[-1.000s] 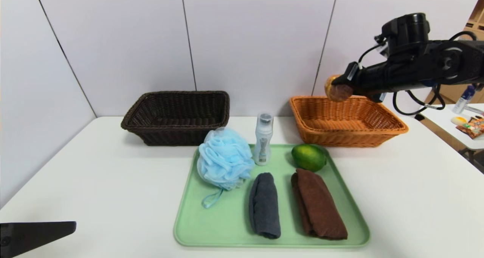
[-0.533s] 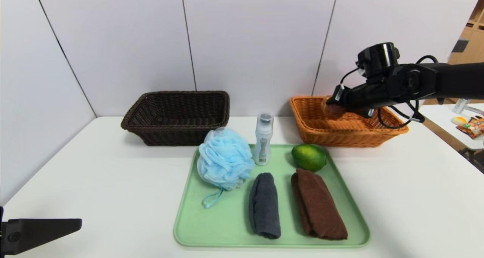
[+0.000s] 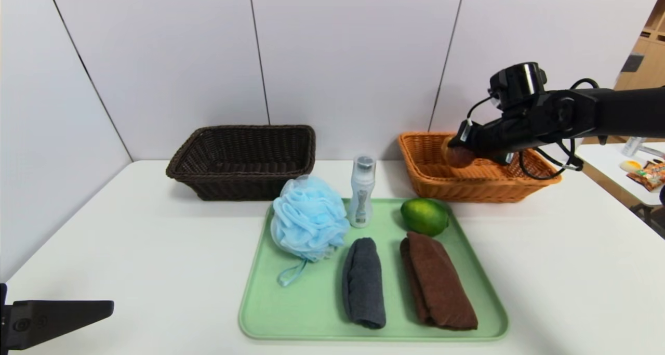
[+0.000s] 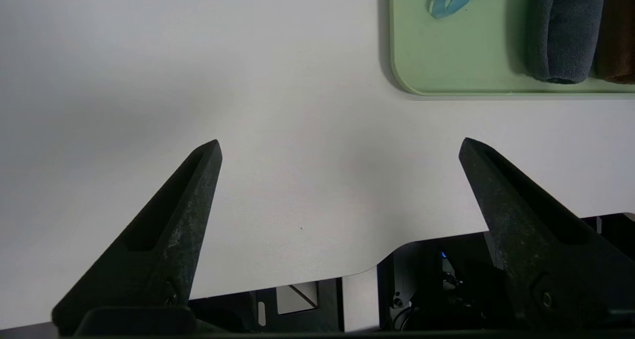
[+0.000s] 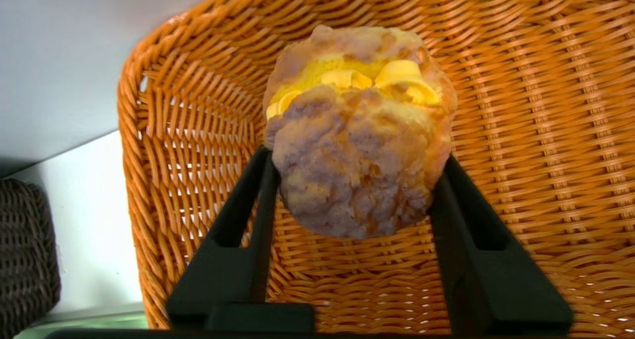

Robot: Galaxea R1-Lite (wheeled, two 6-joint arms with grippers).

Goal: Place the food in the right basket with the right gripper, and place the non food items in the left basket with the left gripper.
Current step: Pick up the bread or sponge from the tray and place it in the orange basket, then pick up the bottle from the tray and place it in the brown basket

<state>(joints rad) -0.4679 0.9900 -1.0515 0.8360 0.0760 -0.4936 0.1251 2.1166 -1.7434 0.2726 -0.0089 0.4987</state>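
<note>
head: high, forward-down | wrists: close | shared: orange basket (image 3: 478,181) (image 5: 545,130)

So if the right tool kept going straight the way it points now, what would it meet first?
Probably the woven inside of the orange basket: the right tool, opening around the bun, points into it. Depth is unclear.

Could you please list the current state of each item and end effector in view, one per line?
Bun: being let go inside the orange basket.
Right end effector: opening around the bun.
Left end effector: open, over bare table near the front edge.
Dark brown basket: empty.
Lime: on the green tray.
Bottle: upright, capped.
Pouf: on the tray.
Grey towel: rolled.
Brown towel: rolled.
</note>
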